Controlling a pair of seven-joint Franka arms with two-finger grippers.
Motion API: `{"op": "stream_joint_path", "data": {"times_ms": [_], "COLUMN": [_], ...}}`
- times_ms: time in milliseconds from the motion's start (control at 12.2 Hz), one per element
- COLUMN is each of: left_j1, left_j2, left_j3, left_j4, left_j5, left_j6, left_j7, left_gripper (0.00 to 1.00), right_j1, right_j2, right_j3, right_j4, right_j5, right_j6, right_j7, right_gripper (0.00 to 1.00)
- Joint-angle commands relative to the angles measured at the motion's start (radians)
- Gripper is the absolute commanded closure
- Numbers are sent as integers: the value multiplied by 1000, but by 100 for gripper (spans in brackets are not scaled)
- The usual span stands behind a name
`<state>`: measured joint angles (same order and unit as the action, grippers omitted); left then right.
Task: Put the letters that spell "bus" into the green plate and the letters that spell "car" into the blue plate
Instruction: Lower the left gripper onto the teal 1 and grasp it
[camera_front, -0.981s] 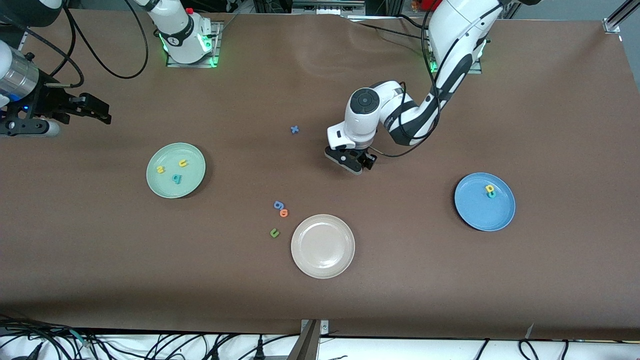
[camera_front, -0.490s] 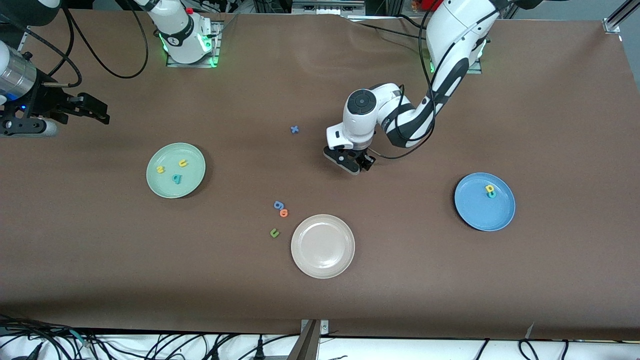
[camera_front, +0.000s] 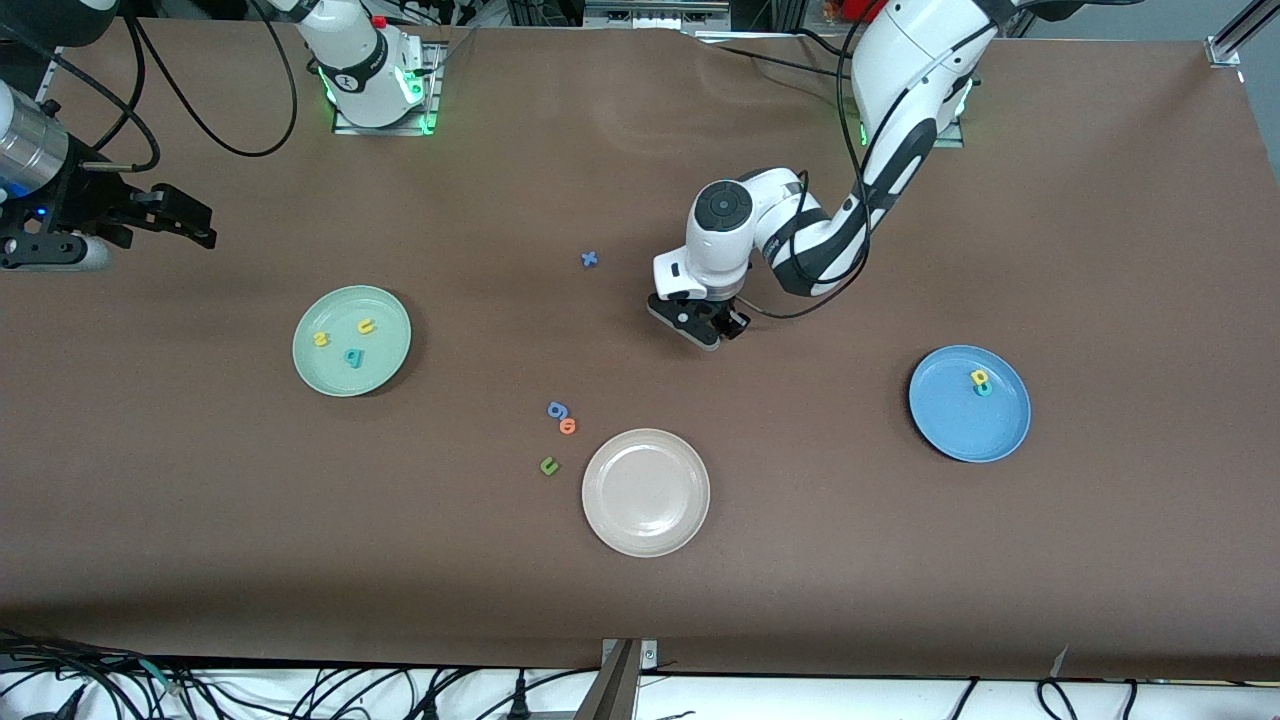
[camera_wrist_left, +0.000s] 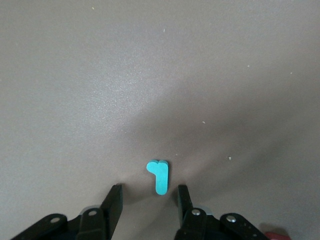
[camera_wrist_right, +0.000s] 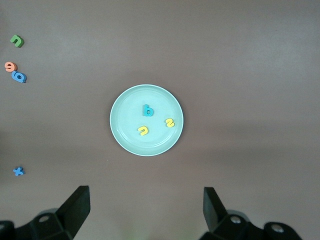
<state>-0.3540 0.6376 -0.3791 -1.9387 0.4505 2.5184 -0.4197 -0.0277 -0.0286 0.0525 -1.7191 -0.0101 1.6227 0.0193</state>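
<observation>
Between left hand (camera_wrist_left: 146, 200) fingers: thin teal "r" (camera_wrist_left: 159, 175), flat on table.

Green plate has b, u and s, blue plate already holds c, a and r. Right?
No: the blue plate holds only the c and a, per the front view. The left wrist view shows the r on the table between the left gripper's fingers. The green plate part is right.

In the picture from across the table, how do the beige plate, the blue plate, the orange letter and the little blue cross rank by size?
1. Beige plate and blue plate: about alike; the beige one looks slightly larger, but it lies nearer the camera, so I won't rank them.
2. Orange letter and blue cross: both tiny, too alike to rank.
</observation>
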Motion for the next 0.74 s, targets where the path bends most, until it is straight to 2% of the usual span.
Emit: {"op": "stream_joint_path", "data": {"times_ms": [0,654], "left_j1": [-16,-26], "left_j2": [28,42], "left_j3": [14,22], "left_j4": [35,61], "left_j5": [20,28], "left_j6": [13,14], "left_j7": [1,2], "left_gripper": [49,50], "right_j1": [-15,-14], "right_j2": [-14,-8], "right_j3": [9,15], "right_j4": [-1,-1], "right_j5": [-5,5], "right_j6": [16,29], "right_j7": [-16,-18], "right_gripper": [0,0]}}
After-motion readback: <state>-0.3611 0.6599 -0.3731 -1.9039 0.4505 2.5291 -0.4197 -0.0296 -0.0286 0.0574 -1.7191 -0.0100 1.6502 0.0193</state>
